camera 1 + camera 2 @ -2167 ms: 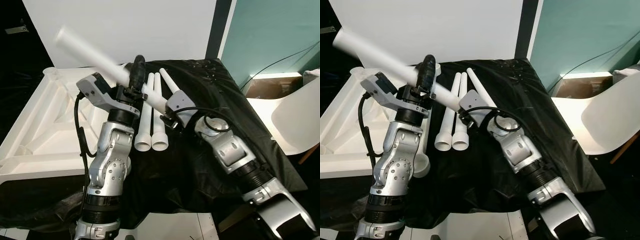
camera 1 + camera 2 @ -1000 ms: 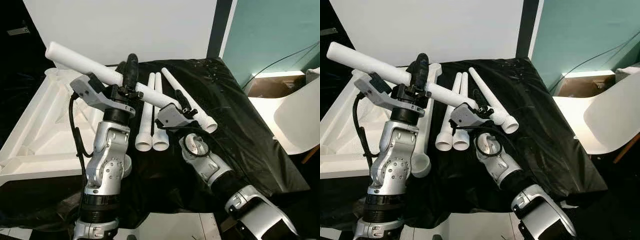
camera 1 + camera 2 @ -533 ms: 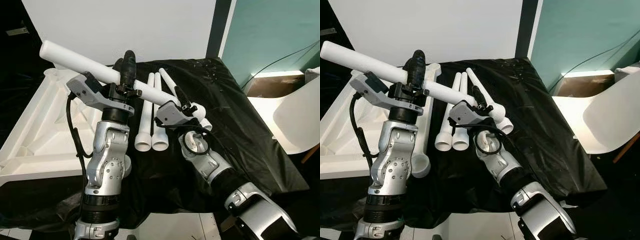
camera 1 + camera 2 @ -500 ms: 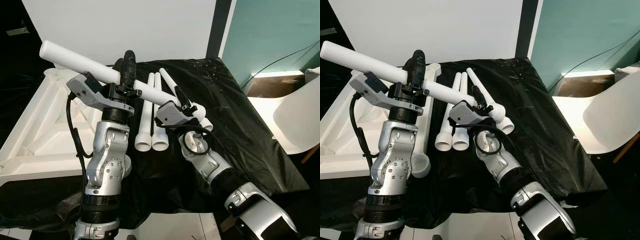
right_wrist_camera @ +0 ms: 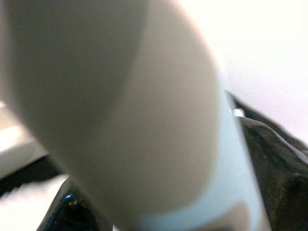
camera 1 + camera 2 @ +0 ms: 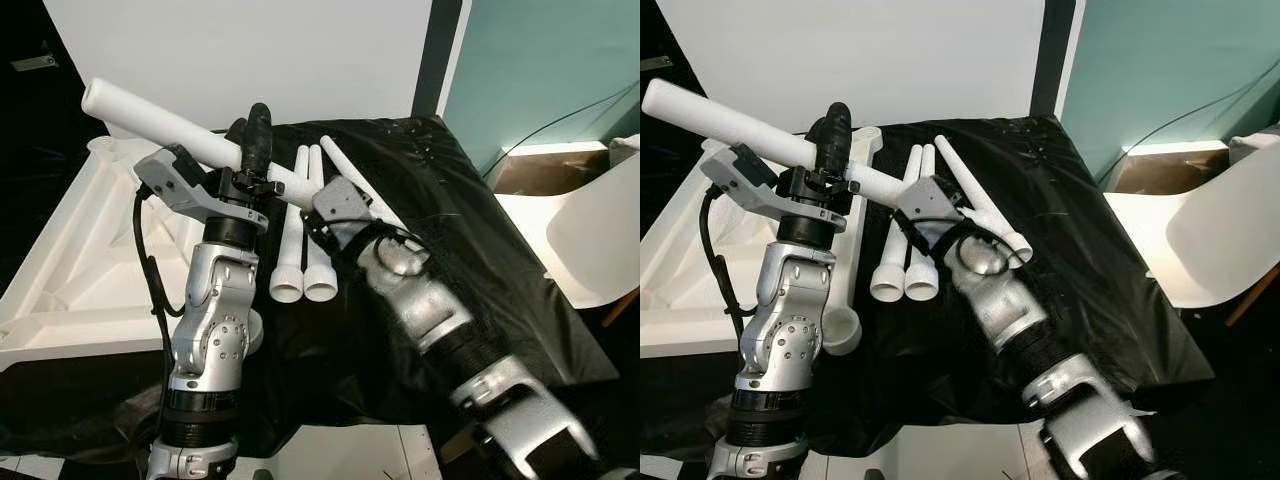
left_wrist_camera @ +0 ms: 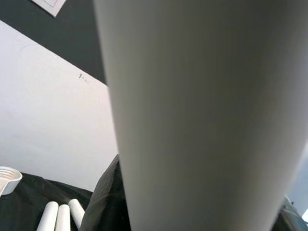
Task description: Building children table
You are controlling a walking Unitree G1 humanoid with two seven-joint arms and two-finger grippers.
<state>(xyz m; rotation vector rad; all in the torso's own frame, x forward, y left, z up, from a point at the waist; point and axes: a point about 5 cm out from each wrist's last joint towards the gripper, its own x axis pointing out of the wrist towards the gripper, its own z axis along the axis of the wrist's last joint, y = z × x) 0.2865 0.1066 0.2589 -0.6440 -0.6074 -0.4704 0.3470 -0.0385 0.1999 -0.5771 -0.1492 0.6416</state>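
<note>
Left gripper is clamping the table leg; right gripper's grasp is unclear; the leg is slanted.

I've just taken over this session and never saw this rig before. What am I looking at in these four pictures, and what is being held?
The two wide pictures come from the head camera of a humanoid robot, looking down at its own silver arms. The left gripper is shut on a long white table leg, held up in the air. The right gripper has reached the leg's near end; I cannot tell whether its fingers are open or shut. Three more legs lie on the black cloth, and the white tabletop lies upside down on the robot's left. The two close-up pictures come from wrist cameras, each looking at the held leg from very near.
</note>
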